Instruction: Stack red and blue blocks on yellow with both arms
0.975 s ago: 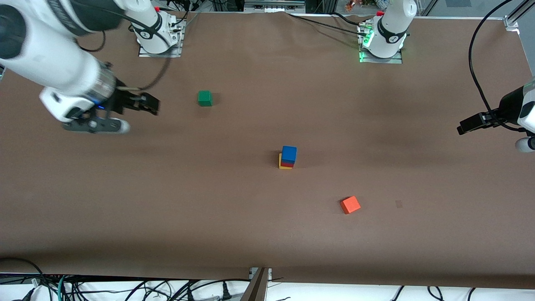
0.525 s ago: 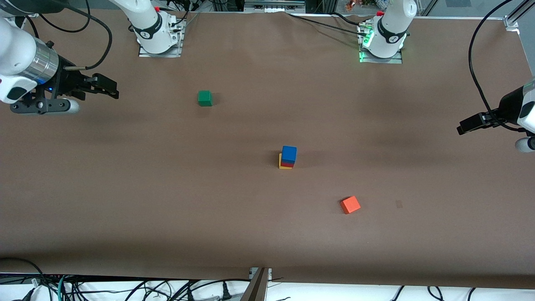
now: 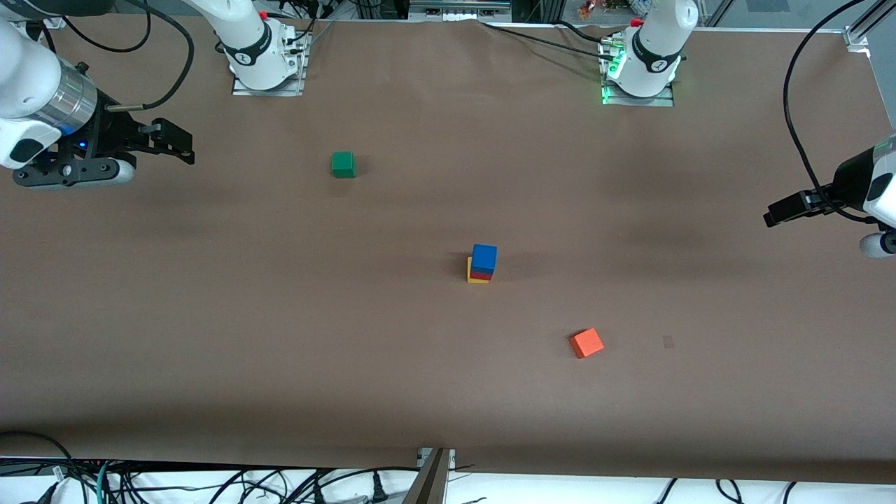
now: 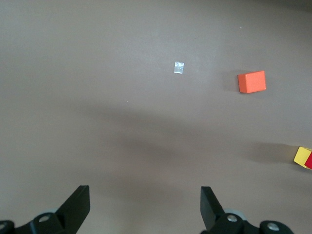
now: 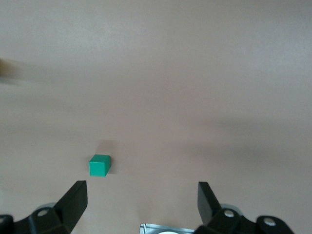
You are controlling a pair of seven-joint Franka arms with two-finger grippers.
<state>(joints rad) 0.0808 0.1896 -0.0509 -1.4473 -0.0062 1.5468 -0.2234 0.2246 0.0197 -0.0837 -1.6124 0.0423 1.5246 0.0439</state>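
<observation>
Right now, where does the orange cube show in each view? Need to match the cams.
Front view: orange cube on the brown table, nearer the front camera than the blue-topped stack, toward the left arm's end.
Left wrist view: orange cube lying flat, apart from the stack, whose yellow and red edge just shows.
Right wrist view: not in it; only the green cube shows.
Shared landmark: the stack, in the front and left wrist views.

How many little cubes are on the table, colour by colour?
Blue cube: 1, top of the stack
Red cube: 1, middle of the stack
Yellow cube: 1, bottom of the stack
Green cube: 1, alone
Orange cube: 1, alone
Total: 5
</observation>
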